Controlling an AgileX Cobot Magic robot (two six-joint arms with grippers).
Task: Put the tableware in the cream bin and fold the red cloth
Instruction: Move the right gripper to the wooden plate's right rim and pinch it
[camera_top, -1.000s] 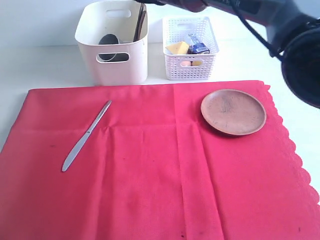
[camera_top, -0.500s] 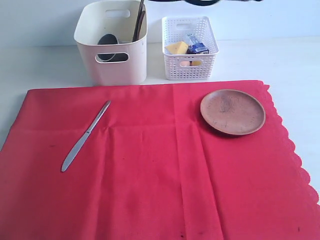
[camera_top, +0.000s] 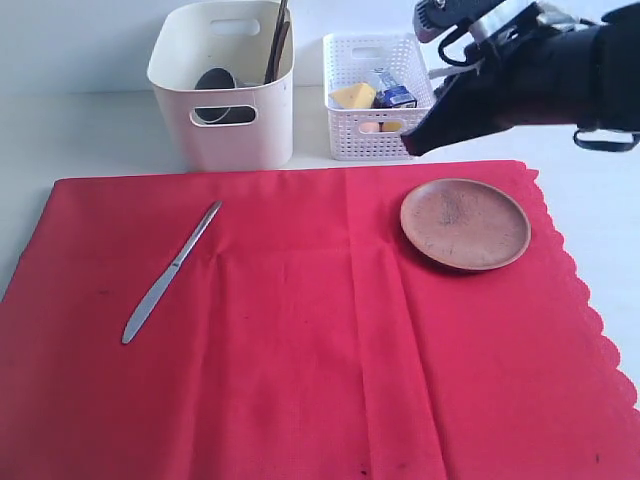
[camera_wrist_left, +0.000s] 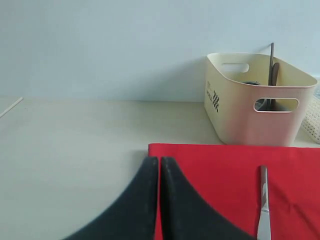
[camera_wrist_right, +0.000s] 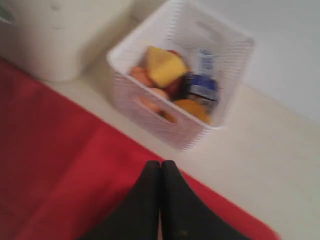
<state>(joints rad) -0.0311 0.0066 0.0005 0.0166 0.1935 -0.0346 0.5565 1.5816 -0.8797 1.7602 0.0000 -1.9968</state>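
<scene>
Red cloth: plain bright fabric, spread flat over near part of pale table, far wider than either container. Scalloped edge along right side; faint fold creases running near to far through middle.

Silver table knife: on left half of cloth, lying diagonal, one end toward far right, other toward near left.

Round brown plate: on far right of cloth, matte, faint scuffs at centre.

Cream bin: on bare table just beyond far edge of cloth, left of centre. Smooth walls, rounded corners, oval handle cutout on near wall. Inside: steel cup on its side, plus dark utensil handles leaning at right wall, sticking above rim.

White lattice basket: just right of bin, holding yellow wedge and blue-and-white carton among other food.

Right gripper: jaws pressed together, gripping nothing; over far edge of cloth, between basket and plate.

Left gripper: jaws likewise closed and empty, out of exterior view, short of far left corner of cloth.

Against half a second back: right arm, then barely a sliver at far top of view, now reaching in from right. Knife, plate, cloth, both containers unmoved.
</scene>
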